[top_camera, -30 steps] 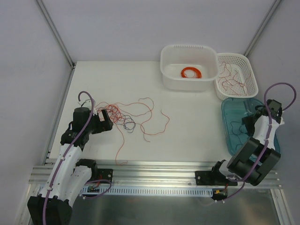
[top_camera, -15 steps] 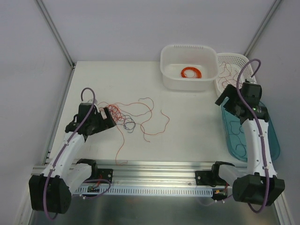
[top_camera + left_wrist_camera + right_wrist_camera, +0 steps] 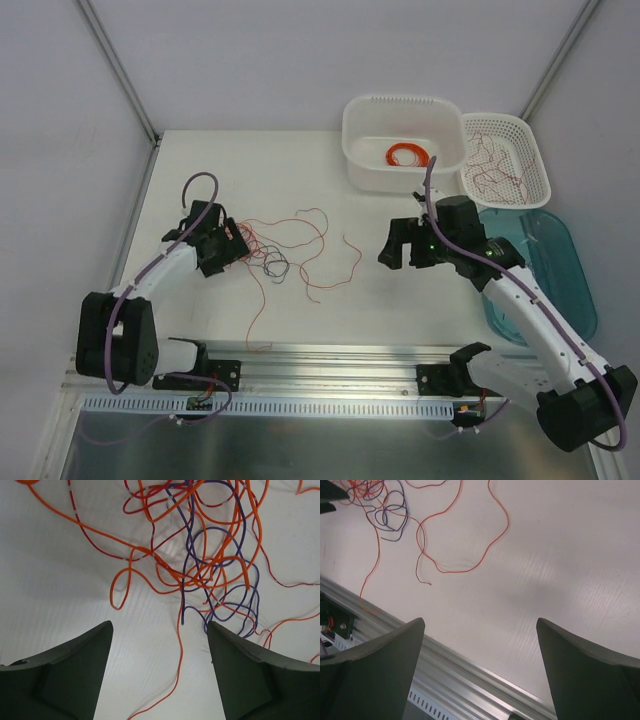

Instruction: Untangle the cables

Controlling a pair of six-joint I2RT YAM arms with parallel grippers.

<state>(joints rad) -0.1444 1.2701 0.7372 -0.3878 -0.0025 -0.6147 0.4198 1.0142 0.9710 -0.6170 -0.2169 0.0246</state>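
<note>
On the table (image 3: pixel 200 170), left of centre in the overhead view, a tangle of cables (image 3: pixel 270 250): hair-thin red, orange and purple strands, knotted tightest at the left, with loose tails trailing right and toward the lower edge. Probably near weightless, limp yet springy, quick to snag on one another; best pinched at a free tail or an outer loop and drawn off slowly, not grabbed at the knot. At the knot's left edge, left gripper (image 3: pixel 157 630), fingers apart, nothing clamped, only a strand lying on the table between them. At centre right, right gripper (image 3: pixel 480 625), fingers wide apart and empty, well apart from the nearest orange tail. Upper right: white tub (image 3: pixel 355 150) holding a neat orange coil (image 3: pixel 408 155); just beside it, white basket (image 3: pixel 540 170) with a few loose red strands (image 3: pixel 490 175); below that, teal tray (image 3: pixel 575 300), with a few loose dark strands.
</note>
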